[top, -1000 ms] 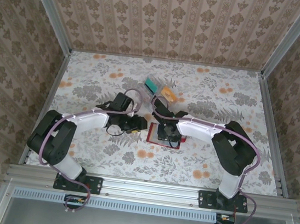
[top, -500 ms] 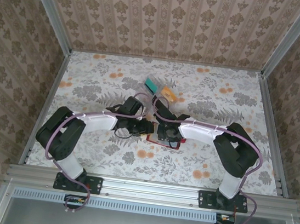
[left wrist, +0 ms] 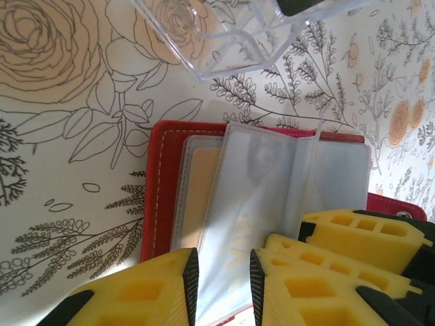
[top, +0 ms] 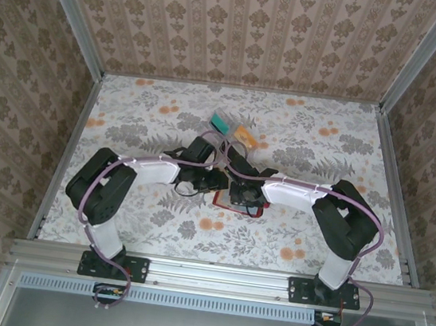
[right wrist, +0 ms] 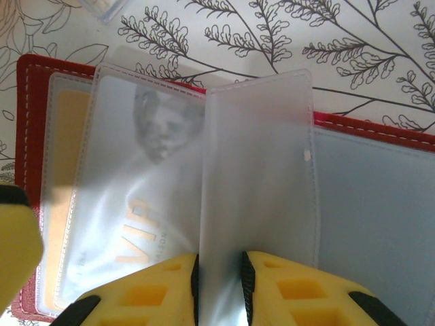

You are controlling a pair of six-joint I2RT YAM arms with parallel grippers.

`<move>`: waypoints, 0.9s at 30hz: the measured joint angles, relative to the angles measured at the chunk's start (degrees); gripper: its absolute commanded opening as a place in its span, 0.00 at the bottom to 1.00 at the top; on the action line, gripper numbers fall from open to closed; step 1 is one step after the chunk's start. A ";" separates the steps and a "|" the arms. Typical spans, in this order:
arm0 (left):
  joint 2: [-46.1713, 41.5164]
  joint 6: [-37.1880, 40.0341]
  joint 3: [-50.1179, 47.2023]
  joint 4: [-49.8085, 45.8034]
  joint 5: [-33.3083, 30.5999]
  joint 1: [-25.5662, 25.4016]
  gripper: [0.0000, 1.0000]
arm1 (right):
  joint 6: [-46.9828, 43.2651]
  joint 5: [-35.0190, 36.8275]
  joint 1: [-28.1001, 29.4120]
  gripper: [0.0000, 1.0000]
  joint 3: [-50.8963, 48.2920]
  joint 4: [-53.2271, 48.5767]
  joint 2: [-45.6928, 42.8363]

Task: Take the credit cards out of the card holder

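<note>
From above, no writing can be read; both arms reach inward and meet over the open red card holder (top: 253, 210) at the middle of the floral table (top: 324, 153), the left gripper (top: 217, 184) at the holder's left end and the right gripper (top: 238, 194) over its centre, with a clear card rack (top: 230, 132) just beyond the holder. The left wrist camera shows faint "VIP" lettering on a card (left wrist: 234, 238) inside the holder (left wrist: 160, 176); the left gripper (left wrist: 223, 282) points down at the holder's near edge, jaws narrow over the card's sleeve, and I cannot tell whether they grip it. The right wrist camera shows gold "VIP" and a portrait on that card (right wrist: 136, 251); the right gripper (right wrist: 220, 285) pinches an upright plastic sleeve leaf (right wrist: 258, 170) of the holder (right wrist: 30, 136).
</note>
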 measured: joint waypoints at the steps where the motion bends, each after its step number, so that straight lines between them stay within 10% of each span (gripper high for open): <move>1: 0.42 0.02 0.13 -0.02 0.04 0.00 0.29 | 0.00 0.00 0.00 0.26 0.00 0.00 0.00; 27: 5.07 5.95 4.63 -4.37 6.91 1.31 0.29 | 0.00 -1.16 -0.24 0.27 -0.15 0.24 -0.15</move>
